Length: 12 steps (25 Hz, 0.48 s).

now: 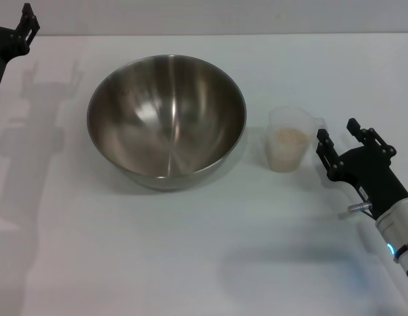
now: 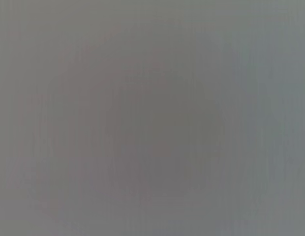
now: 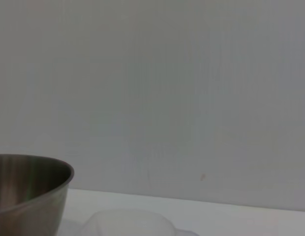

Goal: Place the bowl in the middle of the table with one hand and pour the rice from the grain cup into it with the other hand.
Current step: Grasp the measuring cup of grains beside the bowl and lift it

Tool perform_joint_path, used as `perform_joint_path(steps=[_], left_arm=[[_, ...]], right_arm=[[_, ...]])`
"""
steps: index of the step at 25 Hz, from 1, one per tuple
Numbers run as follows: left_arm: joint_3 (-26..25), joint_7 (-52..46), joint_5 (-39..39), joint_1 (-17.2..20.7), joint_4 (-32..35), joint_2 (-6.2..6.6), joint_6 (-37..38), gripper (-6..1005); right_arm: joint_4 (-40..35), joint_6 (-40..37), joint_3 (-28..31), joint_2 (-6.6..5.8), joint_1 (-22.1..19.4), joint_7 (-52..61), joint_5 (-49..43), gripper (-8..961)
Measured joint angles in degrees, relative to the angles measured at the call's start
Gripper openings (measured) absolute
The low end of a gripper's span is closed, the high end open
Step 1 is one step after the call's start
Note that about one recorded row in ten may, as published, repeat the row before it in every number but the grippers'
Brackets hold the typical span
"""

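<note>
The steel bowl (image 1: 166, 118) stands upright on the white table (image 1: 204, 263), left of centre, and is empty. The clear grain cup (image 1: 291, 140) stands upright to its right, holding pale rice (image 1: 287, 138). My right gripper (image 1: 335, 139) is open just right of the cup, near its handle, not touching it. My left gripper (image 1: 23, 26) is raised at the far left corner, away from the bowl. The right wrist view shows the bowl's rim (image 3: 29, 189) and the cup's rim (image 3: 128, 221) close below. The left wrist view shows only plain grey.
The table's far edge meets a pale wall (image 1: 256, 16). Shadows of the arms fall on the left and the lower right of the tabletop.
</note>
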Motion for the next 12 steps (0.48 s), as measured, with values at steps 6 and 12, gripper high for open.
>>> perform_joint_path(steps=[6, 12], left_arm=[[0.0, 0.0, 0.0, -0.3, 0.1, 0.00, -0.1, 840], [-0.1, 0.0, 0.0, -0.8, 0.1, 0.02, 0.0, 840]], right_arm=[[-0.8, 0.1, 0.1, 0.05, 0.9, 0.1, 0.0, 544], [-1.3, 1.7, 0.1, 0.09, 2.0, 0.2, 0.2, 543]])
